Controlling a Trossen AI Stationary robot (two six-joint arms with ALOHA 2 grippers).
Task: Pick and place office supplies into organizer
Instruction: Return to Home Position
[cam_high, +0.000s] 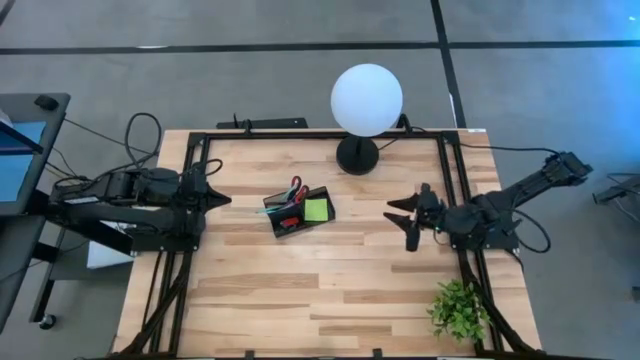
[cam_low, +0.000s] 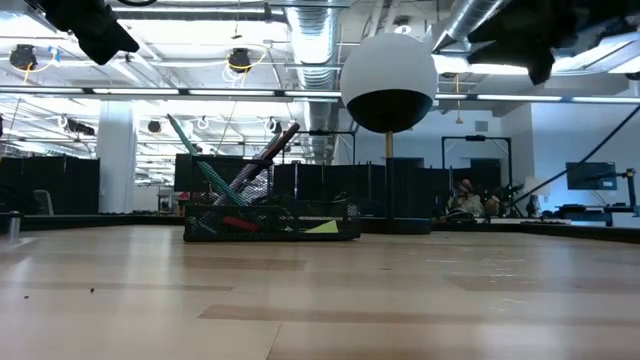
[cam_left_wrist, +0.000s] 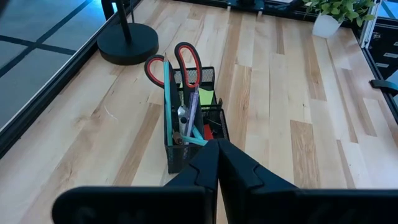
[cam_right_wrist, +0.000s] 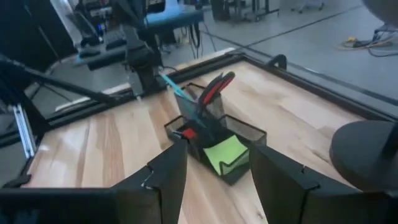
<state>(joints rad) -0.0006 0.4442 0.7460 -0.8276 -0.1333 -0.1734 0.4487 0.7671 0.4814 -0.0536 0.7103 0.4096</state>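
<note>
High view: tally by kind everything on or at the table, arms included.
Arms: 2, left arm at the left edge, right arm at the right
Organizer: 1
Globe lamp: 1
Plant: 1
Black bar: 1
Total: 6

My bench, in an open workshop hall.

My pale wood-plank worktop (cam_high: 300, 290) stands on a grey floor (cam_high: 150, 80) crossed by dark seams (cam_high: 250, 46). A white globe lamp (cam_high: 367, 98) on a black foot sits at the worktop's far edge. A black bar (cam_high: 270, 123) lies just beyond that edge, and a small green plant (cam_high: 460, 308) fills the near right corner. Off the left edge a dark cart (cam_high: 30, 110) carries a blue screen (cam_high: 15, 160). Across the room I see silver ducts (cam_low: 312, 30) and strip lights (cam_low: 150, 92) overhead, a white column (cam_low: 116, 150), dark partitions (cam_low: 60, 185), a monitor (cam_low: 590, 175) and a seated person (cam_low: 465, 197).
</note>
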